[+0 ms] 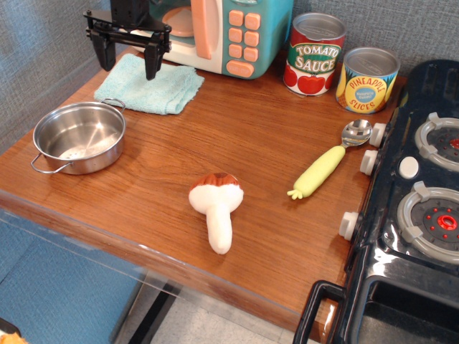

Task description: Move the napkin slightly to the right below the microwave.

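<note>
A: Starting at the far left, what have we got?

B: A steel pan (pixel 79 136) sits near the front-left edge of the wooden surface (pixel 258 136), empty apart from a pale patch in its bottom. Just behind it lies the napkin (pixel 154 87), a folded light-teal terry cloth, flat on the surface in front of the microwave's left part.

A: And the end effector?

B: The end effector (pixel 128 57) hangs over the napkin's back-left corner, fingers spread wide and pointing down, nothing between them. I'd judge that spacing is meant to straddle a fold of cloth before pinching it. Whether the tips touch the cloth, I cannot tell.

A: The microwave?

B: The microwave (pixel 237 32) stands at the back, teal with salmon-pink buttons and handle. The napkin lies toward its left, so a small drag rightward would centre it below.

A: Anything in the way?

B: Probably not. The plush mushroom (pixel 216 208) lies well forward, and the tomato sauce can (pixel 314 54), pineapple can (pixel 367 79) and yellow-handled spoon (pixel 331 159) are farther right, beside the black toy stove (pixel 416 208).
</note>
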`<move>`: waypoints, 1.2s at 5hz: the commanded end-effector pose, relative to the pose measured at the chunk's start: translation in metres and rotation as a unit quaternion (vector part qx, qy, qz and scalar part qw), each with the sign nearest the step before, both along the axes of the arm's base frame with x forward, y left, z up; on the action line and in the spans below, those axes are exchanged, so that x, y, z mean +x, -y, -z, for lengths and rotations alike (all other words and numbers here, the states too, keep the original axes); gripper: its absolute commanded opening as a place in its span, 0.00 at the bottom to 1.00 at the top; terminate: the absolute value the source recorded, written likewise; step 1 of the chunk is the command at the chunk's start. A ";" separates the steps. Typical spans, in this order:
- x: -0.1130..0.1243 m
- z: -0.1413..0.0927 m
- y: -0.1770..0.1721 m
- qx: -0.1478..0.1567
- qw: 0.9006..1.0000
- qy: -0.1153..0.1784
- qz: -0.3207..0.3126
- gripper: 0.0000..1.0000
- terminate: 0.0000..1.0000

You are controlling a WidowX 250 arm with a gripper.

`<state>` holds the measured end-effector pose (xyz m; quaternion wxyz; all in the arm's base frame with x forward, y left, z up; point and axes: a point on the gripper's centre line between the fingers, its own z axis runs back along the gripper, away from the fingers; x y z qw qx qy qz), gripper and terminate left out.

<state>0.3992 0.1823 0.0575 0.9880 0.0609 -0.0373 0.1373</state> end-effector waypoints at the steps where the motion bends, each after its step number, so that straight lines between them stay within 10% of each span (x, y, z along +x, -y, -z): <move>1: 0.009 0.002 -0.013 0.012 0.999 0.035 0.011 1.00 0.00; 4: 0.005 0.019 0.008 -0.046 0.994 0.079 0.064 1.00 0.00; 6: 0.017 0.013 0.087 -0.050 0.985 0.071 0.149 1.00 0.00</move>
